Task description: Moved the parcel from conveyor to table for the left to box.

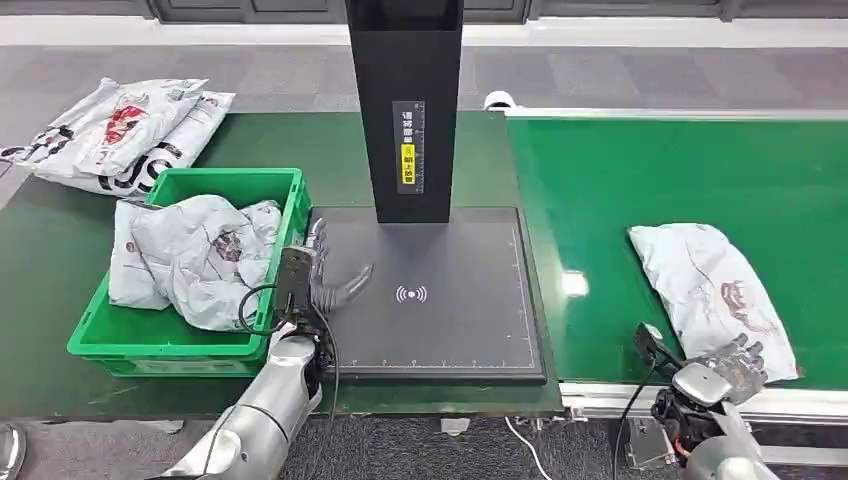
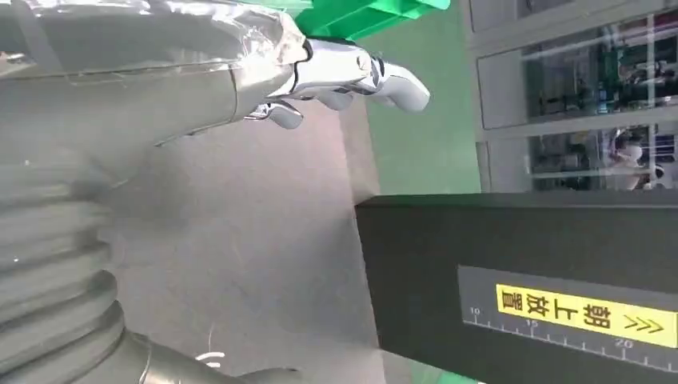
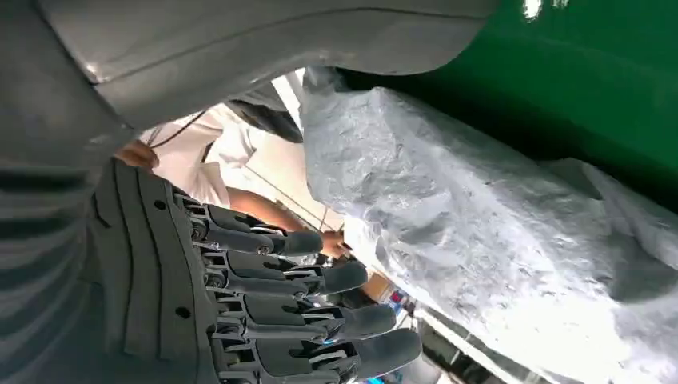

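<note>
Hovering at the near edge of the green conveyor (image 1: 700, 170), the right hand (image 1: 722, 368) holds nothing, its fingers (image 3: 320, 276) spread and reaching toward the parcel (image 1: 712, 285). That parcel, a crumpled grey mailer bag, lies flat on the conveyor just beyond this hand; whether the fingertips already touch its near end I cannot tell. Its long axis runs from the conveyor's near edge away and toward the scanner plate (image 1: 440, 300), so the hand meets a short end rather than a long side.

Left of the conveyor, the left hand (image 1: 325, 275) rests open over the scanner plate's far-left side, beside the green bin (image 1: 170, 345) of bagged parcels, well apart from the target. The right hand is clearly nearer, so the pickup likely falls to it, then a carry leftward off the conveyor onto the plate.
</note>
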{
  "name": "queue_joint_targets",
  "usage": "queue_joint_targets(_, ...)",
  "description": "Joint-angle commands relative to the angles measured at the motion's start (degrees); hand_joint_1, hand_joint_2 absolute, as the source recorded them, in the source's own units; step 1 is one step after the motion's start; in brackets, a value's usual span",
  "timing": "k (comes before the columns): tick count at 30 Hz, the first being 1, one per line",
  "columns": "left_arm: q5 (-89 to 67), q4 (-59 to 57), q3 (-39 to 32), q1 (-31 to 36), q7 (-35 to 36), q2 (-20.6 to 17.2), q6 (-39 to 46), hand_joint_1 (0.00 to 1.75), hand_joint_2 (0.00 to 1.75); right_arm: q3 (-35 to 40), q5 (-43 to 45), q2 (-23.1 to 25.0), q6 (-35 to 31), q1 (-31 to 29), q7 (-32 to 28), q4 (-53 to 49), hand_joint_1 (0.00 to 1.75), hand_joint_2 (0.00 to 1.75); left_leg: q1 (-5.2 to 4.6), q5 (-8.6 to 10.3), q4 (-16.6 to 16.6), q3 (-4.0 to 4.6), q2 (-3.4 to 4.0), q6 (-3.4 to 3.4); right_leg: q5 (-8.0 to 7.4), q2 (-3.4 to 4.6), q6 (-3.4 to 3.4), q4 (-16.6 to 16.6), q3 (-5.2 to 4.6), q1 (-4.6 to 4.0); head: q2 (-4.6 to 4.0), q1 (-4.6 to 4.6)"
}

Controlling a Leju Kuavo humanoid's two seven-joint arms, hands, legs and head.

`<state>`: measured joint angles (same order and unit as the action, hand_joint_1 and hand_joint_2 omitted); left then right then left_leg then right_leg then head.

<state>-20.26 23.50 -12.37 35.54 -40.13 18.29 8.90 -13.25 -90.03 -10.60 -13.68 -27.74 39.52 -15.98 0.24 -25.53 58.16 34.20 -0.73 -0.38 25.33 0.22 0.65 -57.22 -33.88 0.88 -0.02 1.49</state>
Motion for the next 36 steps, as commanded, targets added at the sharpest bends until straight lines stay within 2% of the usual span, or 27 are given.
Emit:
queue_joint_targets(1, 0.2, -3.2, 3.9, 2.6, 0.4, -1.8, -0.5, 0.00, 1.75, -3.6, 0.0, 0.8, 1.0, 2.0, 0.5, 2.8, 0.00, 1.75, 0.05, 0.01, 0.0, -0.05, -0.12, 0.01, 0.03, -0.15, 0.03, 0.1, 0.16, -0.06, 0.02, 0.00)
queue_joint_targets(5, 0.3, -3.1, 3.9, 2.5, 0.3, -1.8, -0.4, 0.00, 1.75, -3.5, 0.0, 1.4, 0.0, 1.8, 0.5, 2.2, 0.00, 1.75, 0.04, 0.10, -0.1, -0.07, -0.14, 0.05, -0.08, -0.20, 0.06, 0.3, 0.24, -0.05, 0.02, 0.00)
queue_joint_targets(6, 0.4, -3.1, 3.8, 2.5, 0.3, -1.8, -0.3, 0.00, 1.75, -3.5, 0.0, 1.8, -1.0, 1.6, 0.5, 2.0, 1.75, 1.75, 0.05, 0.11, -0.2, -0.07, -0.13, 0.10, -0.12, -0.22, 0.05, 0.4, 0.26, -0.06, 0.02, 0.00)
queue_joint_targets(9, 0.6, -2.9, 3.7, 2.2, 0.2, -2.1, -0.1, 0.00, 1.75, -3.5, 0.0, 2.1, -3.9, 1.0, -0.3, 2.0, 1.75, 1.75, 0.04, 0.04, 0.0, -0.06, -0.08, 0.16, -0.10, -0.10, 0.15, 0.3, 0.25, -0.04, 0.02, 0.00)
queue_joint_targets(15, 0.5, -2.8, 3.9, 2.2, 0.3, -2.2, 0.0, 0.00, 1.75, -5.3, 0.8, 2.3, -3.1, 0.9, -1.5, 2.3, 1.75, 1.75, -0.01, 0.04, -0.1, -0.03, 0.02, 0.14, -0.13, -0.04, 0.12, 0.3, 0.20, 0.01, 0.02, 0.00)
queue_joint_targets(16, 0.6, -2.8, 4.0, 2.2, 0.3, -2.2, 0.0, 0.00, 1.75, -7.3, 2.1, 2.7, -3.4, 0.9, -3.5, 2.1, 1.75, 1.75, -0.01, 0.03, -0.1, -0.05, -0.01, 0.14, -0.12, -0.04, 0.13, 0.3, 0.19, 0.02, 0.00, 0.00)
queue_joint_targets(18, 0.6, -2.8, 4.0, 2.3, 0.4, -2.3, 0.1, 0.00, 1.75, -12.5, 7.1, 4.0, -4.5, 0.3, -10.0, 1.8, 1.75, 1.75, -0.01, 0.00, 0.0, -0.02, -0.03, 0.15, -0.09, -0.04, 0.14, 0.2, 0.15, 0.02, 0.02, 0.00)
queue_joint_targets(19, 0.8, -2.7, 3.9, 2.2, 0.3, -2.5, 0.3, 0.00, 1.75, -17.8, 12.7, 5.3, -6.0, -1.1, -17.7, 1.5, 1.75, 1.75, -0.01, 0.00, -0.1, -0.03, 0.01, 0.15, -0.09, -0.02, 0.13, 0.3, 0.14, 0.01, 0.00, 0.00)
queue_joint_targets(20, 0.9, -2.7, 3.9, 2.1, 0.2, -2.7, 0.2, 0.00, 1.75, -20.2, 15.0, 5.8, -6.7, -2.1, -20.6, 1.4, 1.75, 1.75, 0.01, 0.01, -0.1, -0.05, 0.13, 0.13, -0.14, 0.08, 0.10, 0.3, 0.13, -0.01, 0.02, 0.00)
queue_joint_targets(23, 1.0, -2.8, 3.9, 2.1, 0.1, -2.8, 0.2, 0.00, 1.75, -22.4, 15.8, 5.8, -8.3, -3.4, -22.6, 1.2, 1.75, 1.75, 0.04, -0.02, -0.1, 0.01, 0.28, 0.14, -0.16, 0.27, 0.14, 0.2, 0.04, -0.04, 0.02, 0.00)
queue_joint_targets(25, 1.2, -2.6, 3.9, 1.9, 0.1, -2.9, 0.5, 0.00, 1.75, -24.5, 16.7, 5.9, -9.9, -4.4, -26.3, 1.0, 1.75, 1.75, 0.04, -0.04, 0.0, 0.07, 0.24, 0.13, -0.14, 0.25, 0.16, 0.1, -0.02, -0.03, 0.02, -0.02)
queue_joint_targets(26, 1.3, -2.5, 3.7, 1.8, 0.1, -3.0, 0.8, 0.00, 1.75, -25.2, 17.4, 6.3, -13.4, -5.1, -30.0, 0.1, 1.75, 1.75, 0.05, -0.04, 0.0, 0.08, 0.28, 0.13, -0.14, 0.26, 0.16, 0.2, -0.03, -0.05, 0.00, 0.00)
queue_joint_targets(28, 1.5, -1.9, 3.4, 1.0, 0.1, -3.2, 1.9, 0.00, 1.75, -26.5, 19.6, 7.8, -22.7, -7.4, -41.5, -1.4, 1.75, 1.75, 0.03, -0.01, 0.0, 0.09, 0.35, 0.12, -0.17, 0.31, 0.15, 0.2, -0.10, -0.02, 0.02, 0.00)
queue_joint_targets(31, 1.5, -1.8, 3.4, 0.6, 0.1, -3.3, 1.9, 0.00, 1.75, -26.1, 19.1, 8.2, -22.5, -8.5, -40.4, -1.4, 1.75, 1.75, -0.03, 0.02, 0.0, 0.19, 0.48, 0.16, -0.20, 0.42, 0.15, 0.1, -0.19, 0.04, 0.00, -0.02)
queue_joint_targets(32, 1.5, -1.7, 3.4, 0.6, 0.1, -3.3, 1.8, 0.00, 1.75, -26.3, 19.6, 8.5, -23.9, -8.4, -42.4, -2.0, 1.75, 1.75, -0.03, 0.03, 0.0, 0.18, 0.36, 0.15, -0.17, 0.32, 0.17, 0.0, -0.15, 0.04, 0.02, -0.02)
queue_joint_targets(33, 1.4, -1.6, 3.3, 0.5, 0.1, -3.2, 2.7, 0.00, 1.75, -27.5, 19.0, 10.6, -26.3, -7.2, -49.1, -9.5, 1.75, 1.75, -0.02, 0.03, 0.0, 0.17, 0.40, 0.13, -0.19, 0.34, 0.14, 0.1, -0.17, 0.03, 0.02, 0.00)
queue_joint_targets(34, 1.2, -1.6, 3.3, 0.6, 0.1, -3.2, 3.0, 0.00, 1.75, -30.4, 21.1, 13.4, -26.3, -7.7, -58.4, -14.9, 1.75, 1.75, -0.01, 0.06, 0.0, 0.15, 0.30, 0.11, -0.18, 0.27, 0.13, 0.1, -0.15, 0.02, 0.02, 0.00)
queue_joint_targets(35, 1.0, -1.7, 3.3, 0.6, 0.2, -3.2, 3.2, 0.00, 1.75, -31.2, 20.7, 14.9, -26.3, -7.8, -60.9, -18.6, 1.75, 1.75, 0.01, 0.07, -0.1, 0.12, 0.36, 0.10, -0.20, 0.31, 0.11, 0.1, -0.15, 0.00, 0.02, 0.00)
queue_joint_targets(36, 0.8, -1.8, 3.3, 0.9, 0.3, -3.2, 3.2, 0.00, 1.75, -31.9, 23.5, 17.7, -26.3, -8.3, -68.2, -23.0, 1.75, 1.75, -0.04, 0.06, 0.0, 0.17, 0.37, 0.10, -0.19, 0.34, 0.13, 0.0, -0.23, 0.05, 0.00, -0.02)
